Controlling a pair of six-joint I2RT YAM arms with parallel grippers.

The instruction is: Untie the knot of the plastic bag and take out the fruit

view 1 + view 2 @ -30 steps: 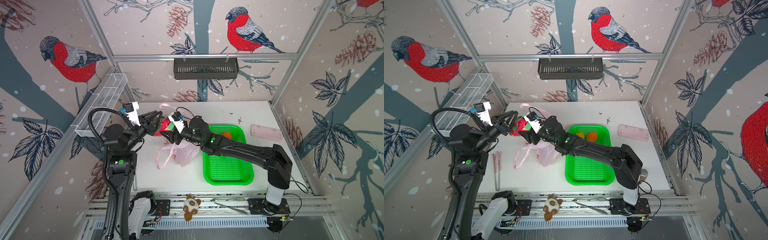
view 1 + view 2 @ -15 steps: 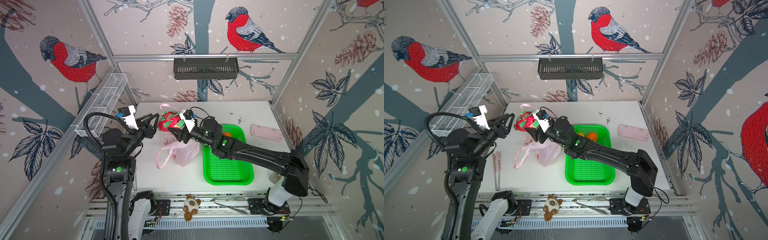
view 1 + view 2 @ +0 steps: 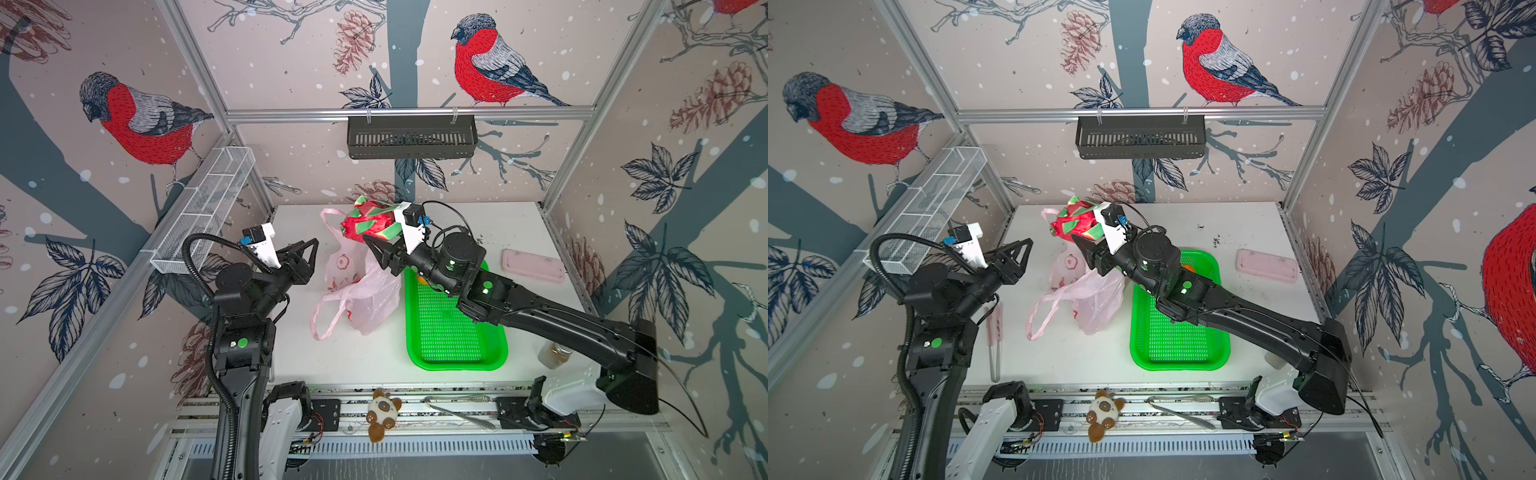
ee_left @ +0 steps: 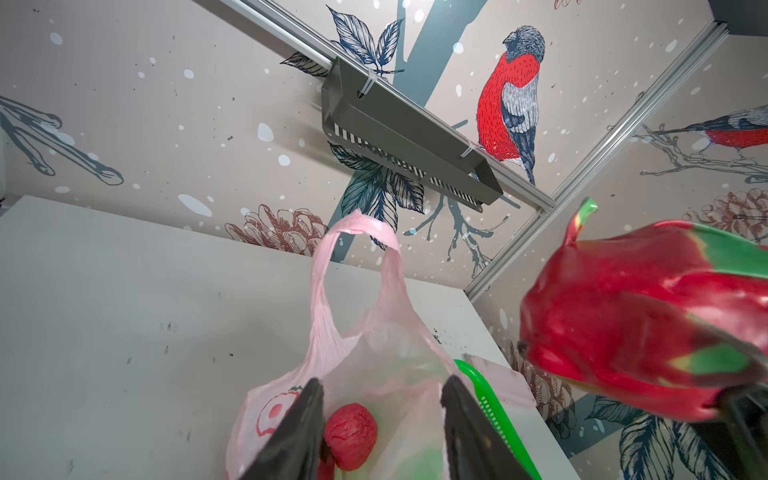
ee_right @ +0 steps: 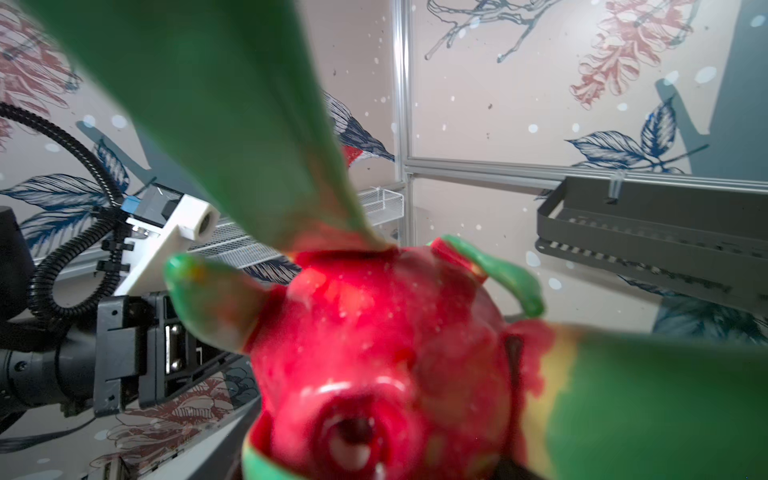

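The pale pink plastic bag [image 3: 361, 291] [image 3: 1088, 295] [image 4: 386, 345] lies slumped on the white table. Its handles stand as loose loops, and no knot shows. My right gripper [image 3: 376, 232] [image 3: 1086, 230] is shut on a magenta dragon fruit [image 3: 368, 224] [image 3: 1077, 224] [image 5: 374, 353] with green-tipped scales, held in the air above the bag's far end. The same dragon fruit [image 4: 644, 332] fills one side of the left wrist view. My left gripper [image 3: 309, 249] [image 3: 1023, 249] [image 4: 382, 380] is open and empty, just left of the bag. A small red bumpy ball [image 4: 351, 436] lies inside the bag.
A green mesh tray [image 3: 453, 340] [image 3: 1175, 340] sits right of the bag, with an orange ball [image 3: 1188, 269] partly behind my right arm. A pink case [image 3: 534, 266] lies at the back right, a jar [image 3: 555, 355] front right, and tongs [image 3: 994, 332] front left. A wire basket [image 3: 203, 216] hangs on the left wall.
My right gripper has lifted the dragon fruit up and away from the bag's mouth. My left gripper has stayed about where it was, just left of the bag.
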